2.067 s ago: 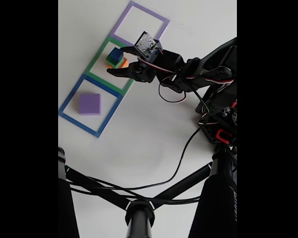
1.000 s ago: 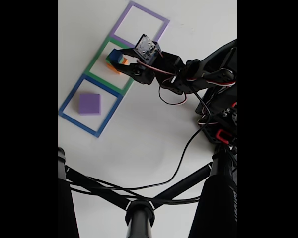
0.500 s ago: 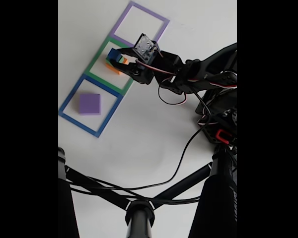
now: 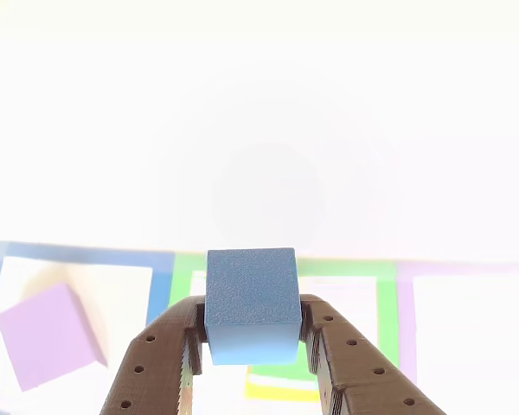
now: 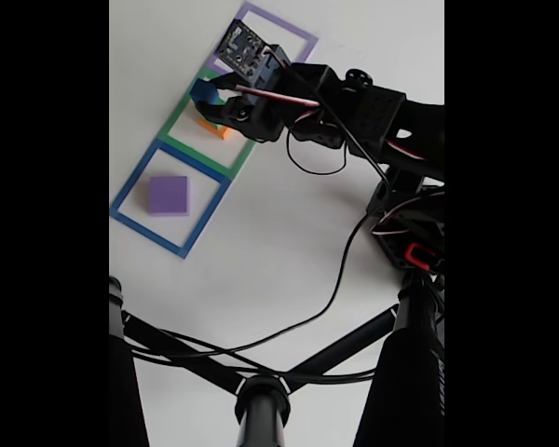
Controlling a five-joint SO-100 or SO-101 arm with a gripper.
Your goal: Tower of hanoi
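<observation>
The gripper clamps the blue cube between its two brown fingers, holding it above the green square outline. In the fixed view the cube sits over the orange block. The purple block lies inside the blue square outline, well apart

No legible text, labels, brand marks, numbers or signs in either view. The blue cube has plain matte faces, and so does the purple block. The flat coloured square outlines on the bench carry no lettering. The arm's housings and cables show no readable marking at this resolution.
</observation>
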